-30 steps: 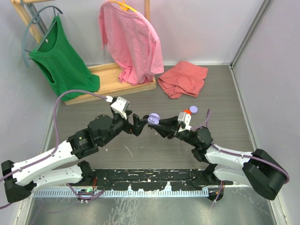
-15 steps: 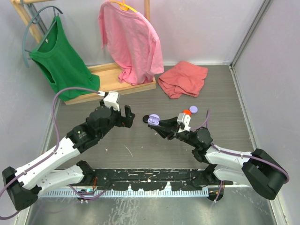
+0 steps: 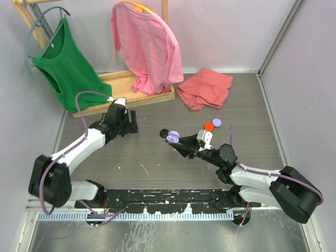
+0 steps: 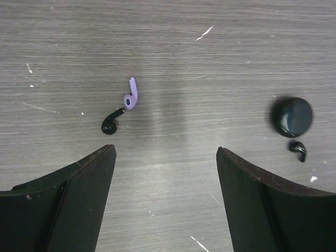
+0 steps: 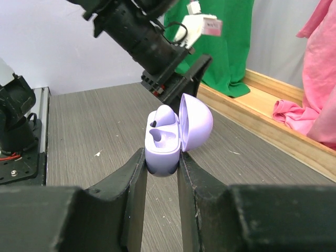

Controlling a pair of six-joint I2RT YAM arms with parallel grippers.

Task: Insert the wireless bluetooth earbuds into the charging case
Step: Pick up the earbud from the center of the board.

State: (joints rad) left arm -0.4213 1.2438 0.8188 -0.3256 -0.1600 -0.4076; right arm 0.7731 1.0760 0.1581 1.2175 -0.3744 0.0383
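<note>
Grey table (image 4: 220, 47): lavender earbud (image 4: 130, 97) just ahead of my released left hand (image 4: 166, 151), stem away; right hand (image 5: 162, 160) grips charging case (image 5: 160, 144).

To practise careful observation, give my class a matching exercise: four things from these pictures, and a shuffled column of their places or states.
1 lavender charging case
2 lavender earbud
3 black round case
4 left gripper

a stem visible, loose on the table
b open, empty, above the table
c lid up, held in the right gripper
d lid shut, on the table

Pairs: 1-c, 2-a, 3-d, 4-b
</note>
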